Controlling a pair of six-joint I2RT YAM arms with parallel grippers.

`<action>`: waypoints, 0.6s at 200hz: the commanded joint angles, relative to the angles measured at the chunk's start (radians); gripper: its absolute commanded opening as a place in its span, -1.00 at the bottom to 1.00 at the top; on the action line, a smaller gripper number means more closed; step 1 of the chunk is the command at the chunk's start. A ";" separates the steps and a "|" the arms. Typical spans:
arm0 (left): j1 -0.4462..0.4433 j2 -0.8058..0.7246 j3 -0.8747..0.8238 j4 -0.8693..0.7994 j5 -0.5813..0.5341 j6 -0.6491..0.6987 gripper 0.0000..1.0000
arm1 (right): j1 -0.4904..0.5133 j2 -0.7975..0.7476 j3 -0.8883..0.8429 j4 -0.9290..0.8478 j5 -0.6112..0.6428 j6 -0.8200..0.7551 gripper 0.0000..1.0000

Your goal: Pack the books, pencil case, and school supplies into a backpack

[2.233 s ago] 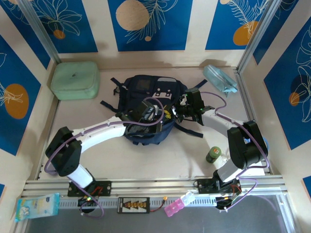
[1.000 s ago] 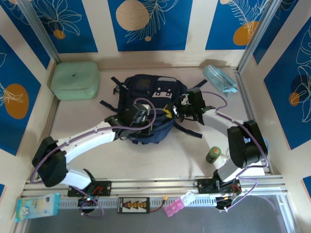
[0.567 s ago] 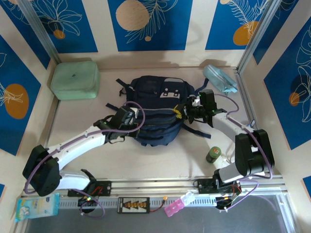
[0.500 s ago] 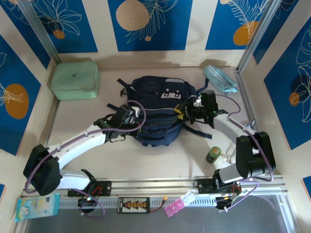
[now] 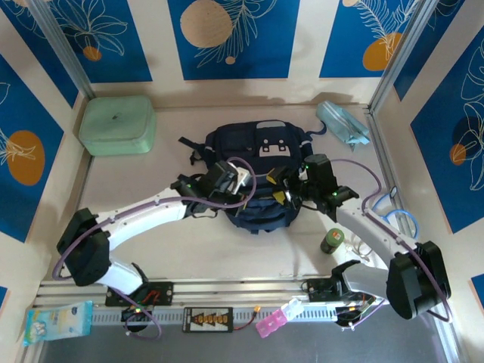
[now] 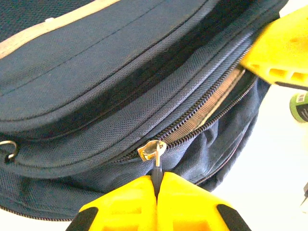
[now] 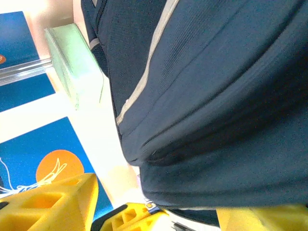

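So, mint case (image 5: 117, 125): it sat in the far-left corner of your table, well apart from the backpack.
Left gripper (image 6: 157, 185): your yellow fingers were pressed together on the zipper pull (image 6: 156, 161), at the near edge of the backpack.
Zipper: the slider (image 6: 152, 148) stood just above your left fingertips. To its right the teeth lay parted, and a tan strip showed in the gap; you could not tell what it was.
Backpack (image 5: 242, 147): it lay flat at mid-table between your two arms, with its grey-white patch toward the back wall and dark straps trailing off its left side.
Right gripper (image 5: 280, 186): its jaws stood spread, one yellow finger above the other in the top view, right at the backpack's near right side. Whether they touched the fabric you could not tell. The right wrist view looked along the navy fabric and its pale stripe, with the mint case beyond.
Green bottle (image 5: 332, 240): it stood upright on the table, near the right arm and apart from the backpack.
Pencil case (image 5: 344, 125): the pale-blue pouch lay in the far-right corner, outside the backpack, close to the wall post.
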 commanded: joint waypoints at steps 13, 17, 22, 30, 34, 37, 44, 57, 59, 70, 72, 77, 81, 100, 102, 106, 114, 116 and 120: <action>-0.044 0.040 0.072 0.076 0.049 0.021 -1.00 | 0.026 0.017 -0.015 -0.036 0.087 0.056 0.28; -0.046 0.044 0.075 0.076 0.049 0.021 -1.00 | 0.028 0.024 -0.011 -0.036 0.088 0.055 0.28; -0.049 0.049 0.080 0.076 0.050 0.023 -1.00 | 0.031 0.031 -0.005 -0.037 0.092 0.054 0.28; -0.050 0.053 0.083 0.076 0.052 0.025 -1.00 | 0.038 0.042 0.006 -0.041 0.103 0.050 0.27; -0.051 0.053 0.085 0.078 0.054 0.026 -1.00 | 0.042 0.047 0.010 -0.044 0.109 0.047 0.27; -0.050 0.053 0.085 0.078 0.055 0.025 -1.00 | 0.044 0.050 0.014 -0.046 0.114 0.047 0.27; -0.053 0.055 0.086 0.078 0.055 0.025 -1.00 | 0.051 0.058 0.020 -0.050 0.124 0.047 0.25; -0.053 0.053 0.084 0.080 0.055 0.027 -1.00 | 0.061 0.071 0.024 -0.047 0.139 0.053 0.22; -0.053 0.053 0.084 0.080 0.055 0.027 -1.00 | 0.062 0.073 0.025 -0.047 0.139 0.054 0.22; -0.054 0.052 0.081 0.080 0.054 0.026 -1.00 | 0.066 0.087 0.024 -0.037 0.143 0.060 0.15; -0.053 0.052 0.081 0.080 0.054 0.026 -1.00 | 0.066 0.089 0.024 -0.033 0.143 0.061 0.14; -0.053 0.052 0.079 0.081 0.053 0.025 -1.00 | 0.066 0.094 0.024 -0.028 0.144 0.062 0.09; -0.054 0.052 0.078 0.081 0.053 0.025 -1.00 | 0.066 0.099 0.025 -0.026 0.145 0.065 0.05; -0.053 0.054 0.073 0.063 0.017 0.016 -1.00 | 0.064 0.115 0.039 -0.027 0.156 0.069 -0.26; -0.053 0.055 0.074 0.057 0.014 0.015 -1.00 | 0.064 0.116 0.040 -0.028 0.159 0.068 -0.29; -0.050 0.057 0.073 0.047 0.002 0.017 -1.00 | 0.064 0.116 0.044 -0.031 0.166 0.065 -0.36; -0.049 0.062 0.073 0.016 -0.025 0.022 -1.00 | 0.063 0.110 0.052 -0.037 0.178 0.055 -0.50; -0.048 0.063 0.074 0.012 -0.032 0.023 -1.00 | 0.062 0.108 0.053 -0.038 0.180 0.050 -0.53; -0.046 0.063 0.070 -0.002 -0.043 0.026 -1.00 | 0.063 0.104 0.059 -0.045 0.186 0.043 -0.57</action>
